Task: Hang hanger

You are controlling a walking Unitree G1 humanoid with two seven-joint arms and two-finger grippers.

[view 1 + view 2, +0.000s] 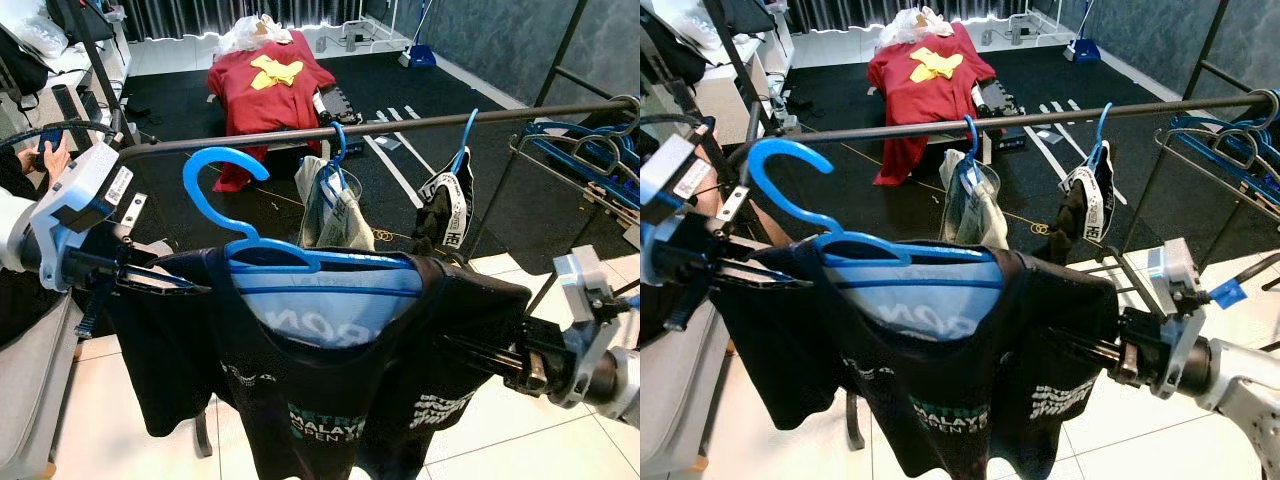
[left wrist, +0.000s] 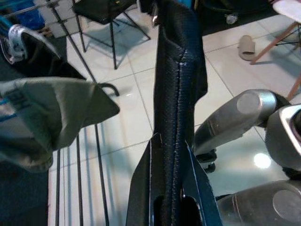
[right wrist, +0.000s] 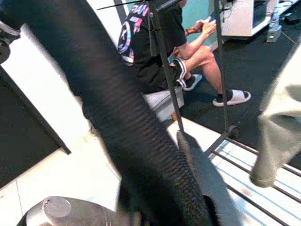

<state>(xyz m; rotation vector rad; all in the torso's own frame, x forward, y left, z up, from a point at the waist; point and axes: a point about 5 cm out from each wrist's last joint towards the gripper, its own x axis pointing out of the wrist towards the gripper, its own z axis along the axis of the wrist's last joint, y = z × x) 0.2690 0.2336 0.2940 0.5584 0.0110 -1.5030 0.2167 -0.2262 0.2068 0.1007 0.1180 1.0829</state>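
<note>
1. The black shirt (image 1: pixel 340 380) fills the bottom middle of the frame. It sits on the blue hanger (image 1: pixel 290 255).
2. The left gripper (image 1: pixel 165 278), at the left edge, is clamped on one sleeve. The right gripper (image 1: pixel 470 352), at the lower right, is clamped on the other sleeve.
3. Both hold cloth, not the hanger. If one lets go or pulls hard, the shirt may slide off and fall.
4. The hook (image 1: pixel 215 170) is at the upper left of the shirt, near the rail (image 1: pixel 400 125) but not over it. If it tips sideways, it may miss the rail.
5. Further back, two hangers with clothes (image 1: pixel 335 205) hang on the rail in the middle. The shirt may bump them.
</note>
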